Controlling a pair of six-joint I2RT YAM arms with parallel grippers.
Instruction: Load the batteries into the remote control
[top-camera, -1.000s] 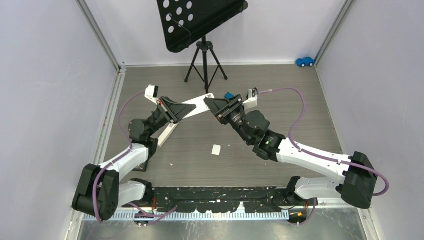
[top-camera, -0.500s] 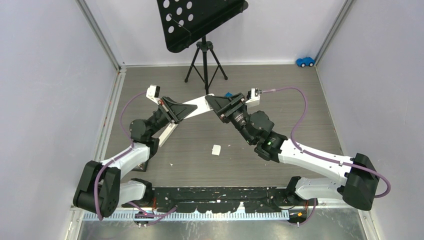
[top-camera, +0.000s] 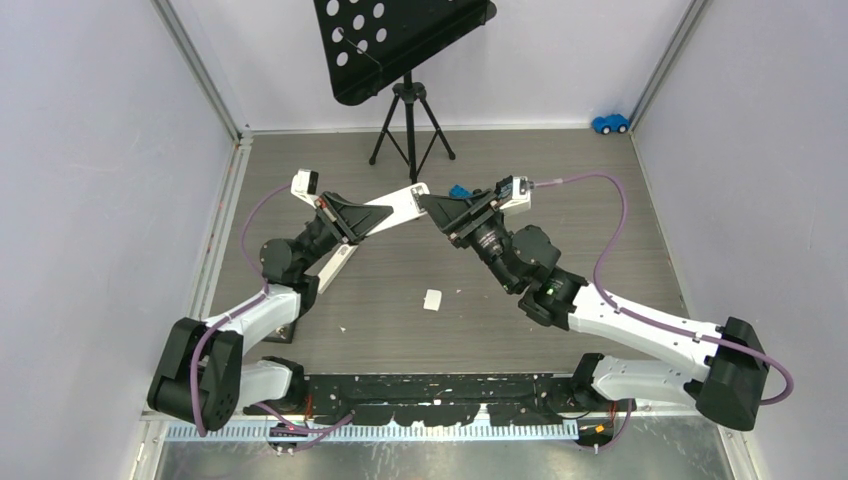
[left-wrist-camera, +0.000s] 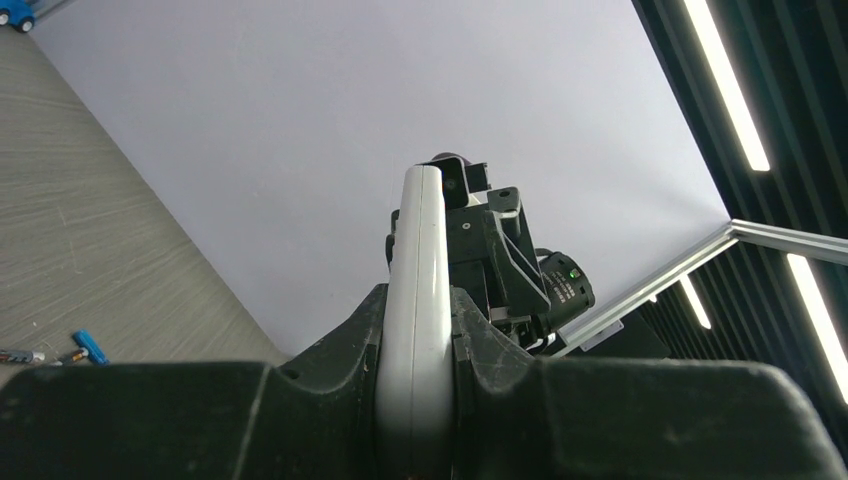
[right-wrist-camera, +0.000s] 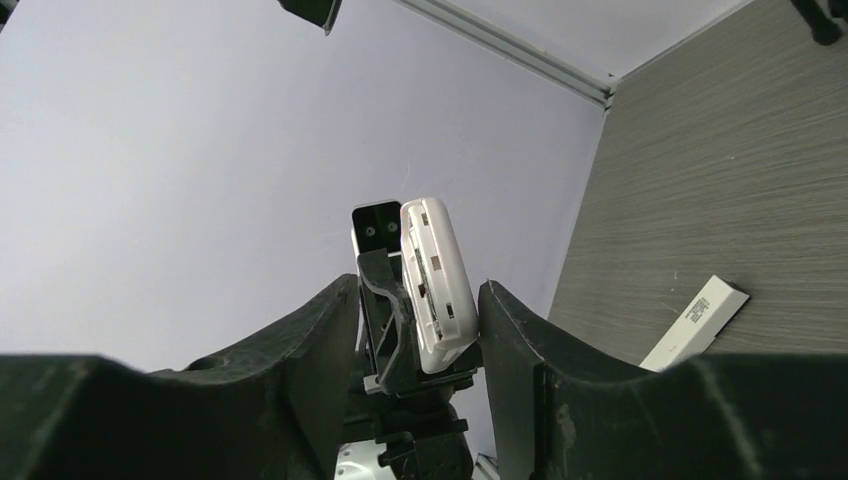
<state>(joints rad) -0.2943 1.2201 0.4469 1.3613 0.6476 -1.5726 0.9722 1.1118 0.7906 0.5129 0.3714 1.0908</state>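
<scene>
Robotics lab test cell: pale wall panels (top-camera: 90, 200) in aluminium framing (top-camera: 205, 72) enclose a grey wood-grain table (top-camera: 560, 150); a perforated black stand (top-camera: 420, 35) occupies the rear.

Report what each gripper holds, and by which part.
Left gripper: the white remote, clamped between its fingers at one end, the rest sticking out. Right gripper: nothing gripped; its fingers stand open around the remote's other end.

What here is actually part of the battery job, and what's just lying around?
Part of the job: remote control, gripped by the left claw; batteries; right claw, open.
Lying about: blue toy car; music stand; small white piece.
</scene>
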